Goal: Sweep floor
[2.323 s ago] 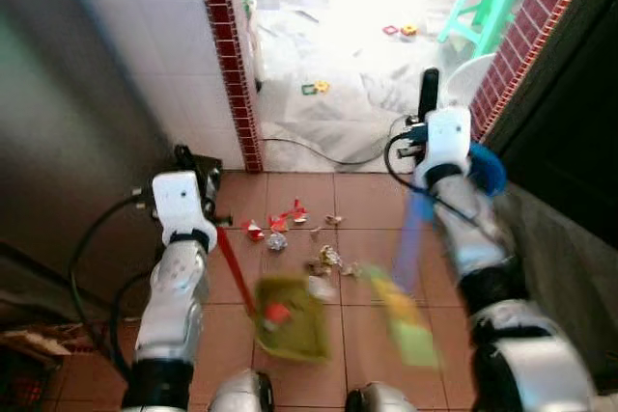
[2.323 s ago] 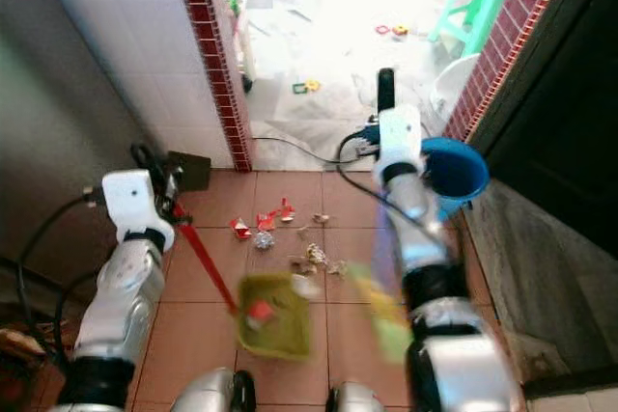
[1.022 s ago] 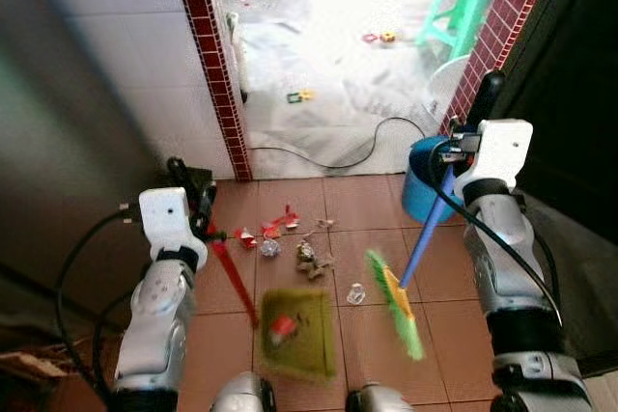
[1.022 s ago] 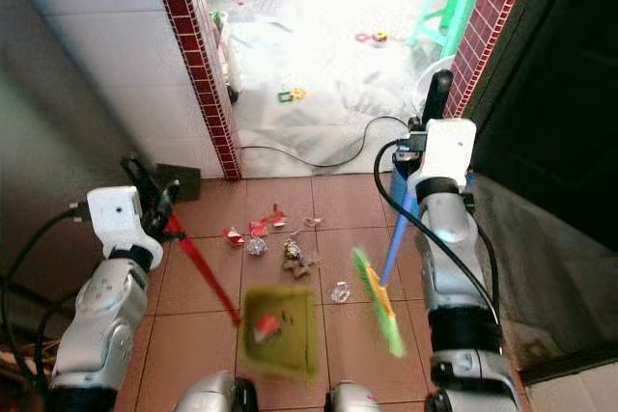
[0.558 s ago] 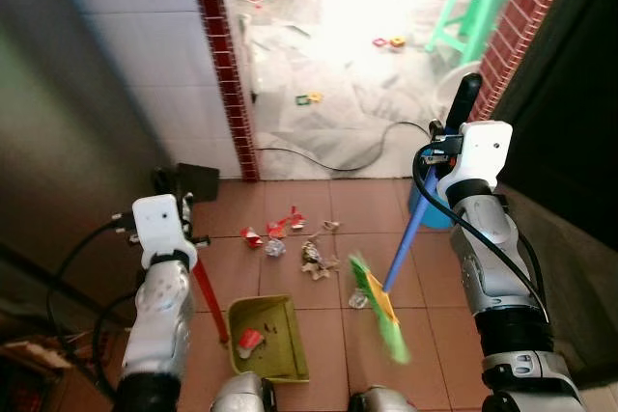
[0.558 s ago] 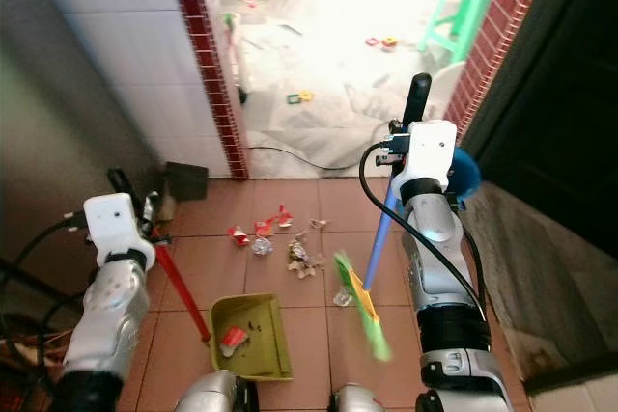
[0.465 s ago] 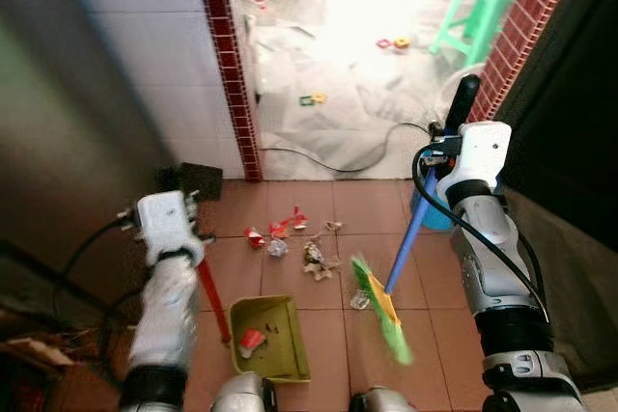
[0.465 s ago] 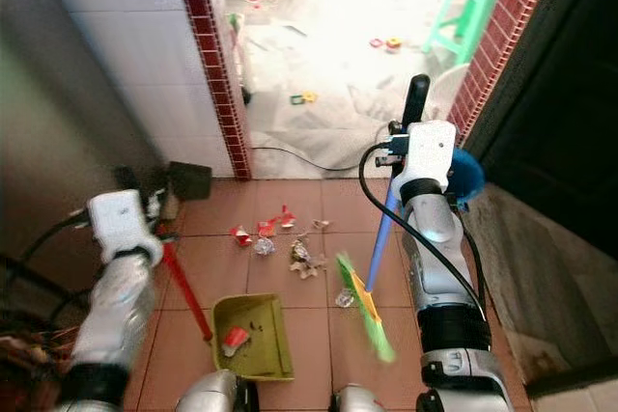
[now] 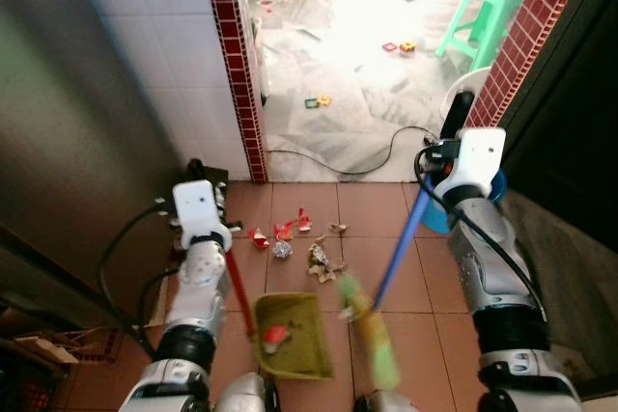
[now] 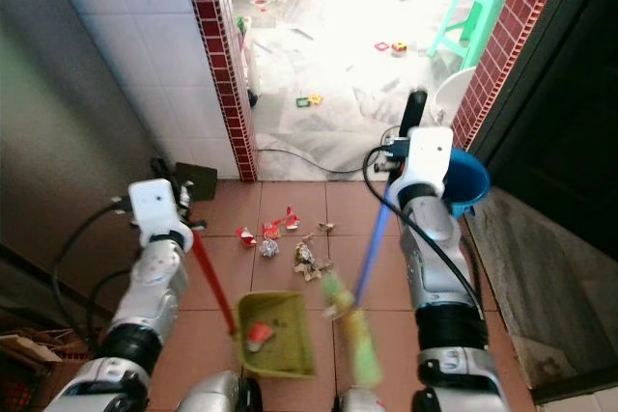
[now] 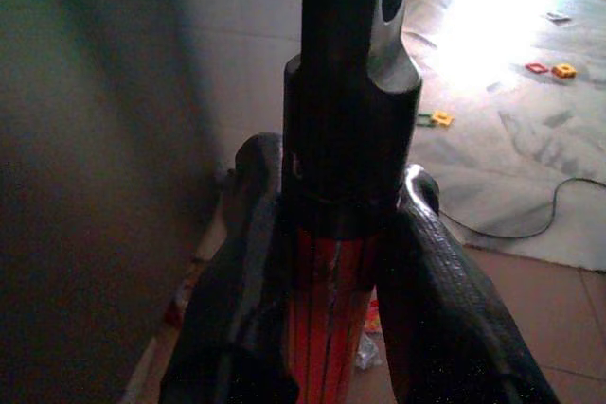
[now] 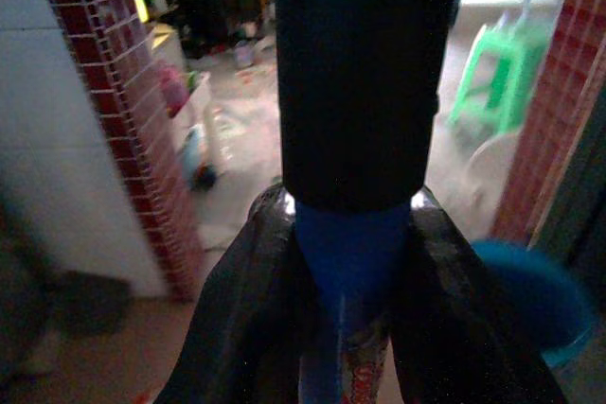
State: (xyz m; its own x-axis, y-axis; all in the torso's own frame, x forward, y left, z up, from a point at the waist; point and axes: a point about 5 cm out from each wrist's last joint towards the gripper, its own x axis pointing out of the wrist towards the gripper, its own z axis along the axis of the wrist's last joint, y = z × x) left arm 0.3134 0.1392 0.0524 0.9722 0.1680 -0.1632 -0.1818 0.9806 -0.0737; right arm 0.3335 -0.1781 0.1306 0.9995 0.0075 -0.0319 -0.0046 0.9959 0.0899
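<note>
On tiles: litter [image 9: 311,256] beyond dustpan [image 9: 293,335] | left gripper [image 11: 331,262] clamps its handle | right gripper [image 12: 352,262] clamps broom [image 9: 372,335]

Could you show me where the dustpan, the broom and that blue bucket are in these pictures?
dustpan [image 9: 297,337]: left eye view, on its green tray.
broom [image 9: 398,248]: left eye view, on its blue handle.
blue bucket [image 10: 467,181]: right eye view, on its rim beside the right arm.

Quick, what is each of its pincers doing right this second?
Left pincer: shut on the red handle of the green plastic dustpan.
Right pincer: shut on the blue handle of the green-bristled broom.
</note>
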